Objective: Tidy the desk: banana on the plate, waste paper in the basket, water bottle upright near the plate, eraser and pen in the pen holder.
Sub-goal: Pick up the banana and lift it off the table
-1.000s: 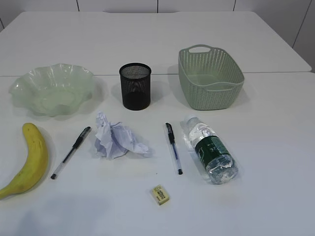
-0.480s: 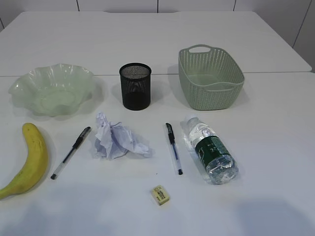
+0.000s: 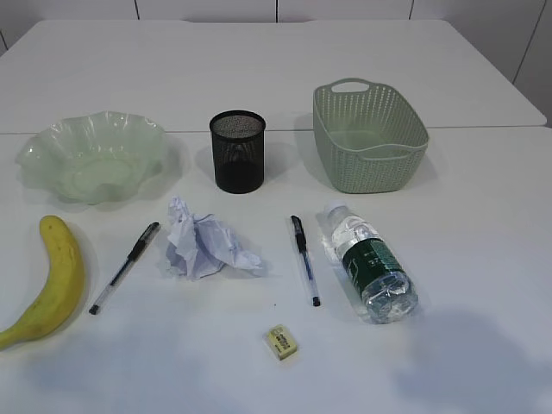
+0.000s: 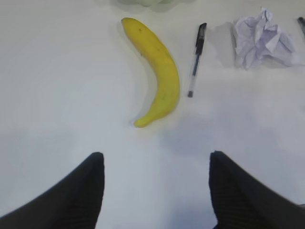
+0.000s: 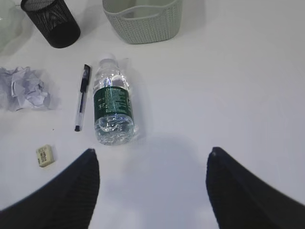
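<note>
Both jaws stood wide apart, holding nothing, above bare table.

From left: left gripper [image 4: 155,191] hung near the banana [image 4: 157,71]; plate [image 3: 90,155] behind it, then one pen [image 3: 125,267], waste paper [image 3: 207,248], pen holder [image 3: 237,151], eraser [image 3: 281,341], second pen [image 3: 304,259], lying water bottle [image 5: 112,107], basket [image 3: 369,134], right gripper [image 5: 152,191]. Free room lay at the near edge.
</note>
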`<action>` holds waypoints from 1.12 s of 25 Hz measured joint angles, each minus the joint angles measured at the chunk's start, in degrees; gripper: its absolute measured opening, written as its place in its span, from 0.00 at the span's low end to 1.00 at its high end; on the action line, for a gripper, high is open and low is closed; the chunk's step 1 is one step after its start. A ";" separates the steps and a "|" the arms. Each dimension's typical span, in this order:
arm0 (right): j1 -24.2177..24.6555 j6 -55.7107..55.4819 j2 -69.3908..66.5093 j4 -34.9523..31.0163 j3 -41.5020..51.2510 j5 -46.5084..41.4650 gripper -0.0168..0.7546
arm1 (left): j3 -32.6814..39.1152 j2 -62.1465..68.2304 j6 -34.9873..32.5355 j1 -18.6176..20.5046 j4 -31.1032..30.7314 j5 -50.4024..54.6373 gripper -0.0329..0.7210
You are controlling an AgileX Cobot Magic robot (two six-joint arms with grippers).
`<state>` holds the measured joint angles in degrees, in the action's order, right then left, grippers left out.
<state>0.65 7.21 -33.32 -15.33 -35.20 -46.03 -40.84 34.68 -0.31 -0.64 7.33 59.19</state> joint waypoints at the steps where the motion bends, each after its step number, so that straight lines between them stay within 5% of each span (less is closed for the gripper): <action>1: 0.00 0.00 -0.91 -0.45 0.00 0.13 0.70 | -0.27 2.09 0.00 -0.75 0.00 -0.44 0.69; 28: -1.77 0.00 -12.54 -1.92 0.00 1.22 0.70 | -9.65 50.87 7.75 -3.30 6.56 -18.61 0.71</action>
<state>-1.12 7.21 -45.87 -17.24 -35.20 -44.81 -50.48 85.55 7.44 -3.94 13.89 40.58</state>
